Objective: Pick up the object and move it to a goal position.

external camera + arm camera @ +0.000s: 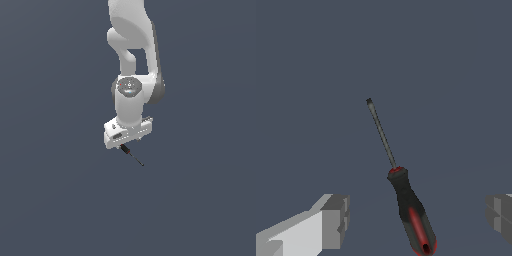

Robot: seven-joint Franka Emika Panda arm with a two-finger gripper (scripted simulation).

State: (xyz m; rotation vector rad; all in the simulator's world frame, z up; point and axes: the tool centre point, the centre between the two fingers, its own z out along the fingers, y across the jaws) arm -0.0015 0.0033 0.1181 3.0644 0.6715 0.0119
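The white Franka arm (pixel 131 60) is reaching down over the plain dark grey-blue bench (pixel 50 200), with its white claw (pixel 418 217) pointing downward. In the wrist view the claw's two grey-padded fingers (pixel 335 220) are standing spread wide, one on each side of the tool and neither touching it.

The small screwdriver with a red-and-black handle and thin dark metal shaft (pixel 398 192) is lying between the fingers, well clear of both. Its handle end is sitting nearest the claw and its shaft is pointing away from it. In the exterior view the screwdriver (pixel 131 155) is showing just below the claw body, slanting down toward the exterior view's right. Whether it is resting flat on the bench is hard to confirm from these renders, though it appears to be lying on the surface.
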